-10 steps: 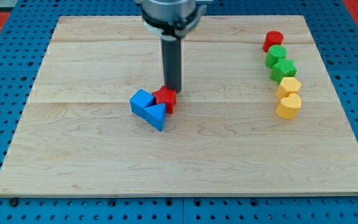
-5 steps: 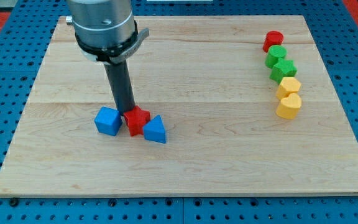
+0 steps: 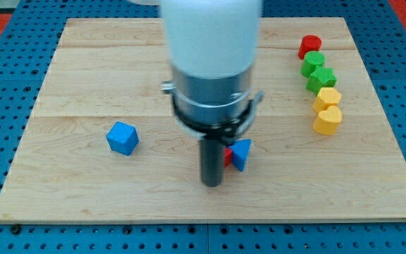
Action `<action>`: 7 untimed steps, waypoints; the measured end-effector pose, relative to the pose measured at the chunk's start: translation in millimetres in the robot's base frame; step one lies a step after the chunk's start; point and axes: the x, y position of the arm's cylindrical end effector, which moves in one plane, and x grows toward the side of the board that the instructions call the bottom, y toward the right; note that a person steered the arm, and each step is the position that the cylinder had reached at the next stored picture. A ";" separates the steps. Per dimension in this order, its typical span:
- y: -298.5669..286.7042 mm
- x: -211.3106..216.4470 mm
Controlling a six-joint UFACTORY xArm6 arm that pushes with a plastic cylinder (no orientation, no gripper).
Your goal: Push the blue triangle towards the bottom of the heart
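The blue triangle [image 3: 241, 153] lies right of the board's middle, toward the view's bottom. A red block [image 3: 228, 156] touches its left side and is mostly hidden behind my rod. My tip [image 3: 211, 184] rests on the board just left of and below both blocks. The yellow heart [image 3: 327, 121] sits at the right, at the bottom end of a column of blocks. The arm's body hides the board's middle.
A blue cube [image 3: 122, 137] sits alone at the left. The right column above the heart holds a yellow block [image 3: 327, 97], two green blocks [image 3: 322, 78] [image 3: 312, 62] and a red block [image 3: 309, 46]. The wooden board [image 3: 83, 190] ends near the view's bottom.
The rod swung from the left to the middle bottom. The blue triangle and red block moved right. The blue cube stayed at the left.
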 end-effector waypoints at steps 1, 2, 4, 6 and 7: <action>2.6 -9.0; -15.6 -25.6; 79.6 -36.7; 46.6 -50.8; 76.9 -61.6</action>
